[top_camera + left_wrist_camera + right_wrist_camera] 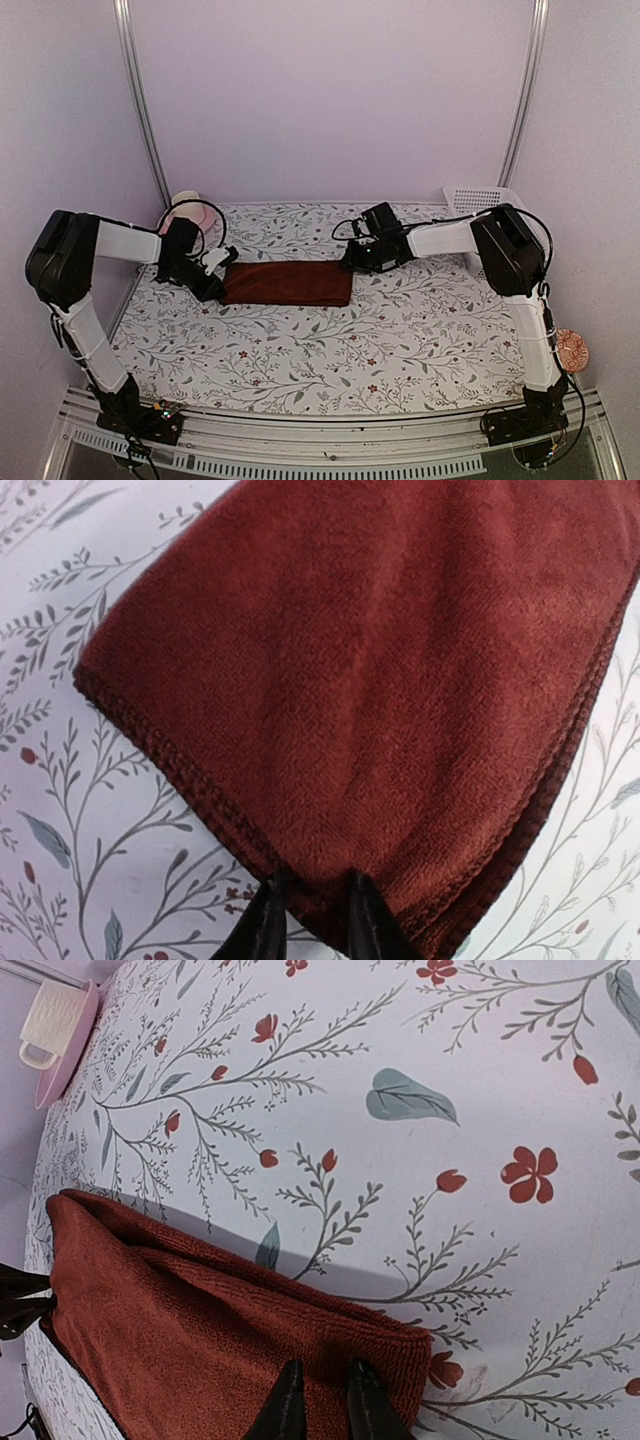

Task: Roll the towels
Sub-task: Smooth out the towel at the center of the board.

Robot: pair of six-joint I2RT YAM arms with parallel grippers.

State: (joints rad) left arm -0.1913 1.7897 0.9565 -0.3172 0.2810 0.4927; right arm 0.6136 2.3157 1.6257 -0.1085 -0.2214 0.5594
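Left fingers [265,922] pinch, narrow, the left short end of the maroon towel [288,284]; right fingers [284,1405] pinch its right end. Long axis spans the counter [400,340], arm to arm.

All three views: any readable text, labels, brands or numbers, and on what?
None readable in any view. The maroon towel is plain; the floral table covering bears only leaves and flowers; the white basket, the cup and the pink plate show no marks. The orange disc by the right arm is patterned, too small to tell if it holds writing.
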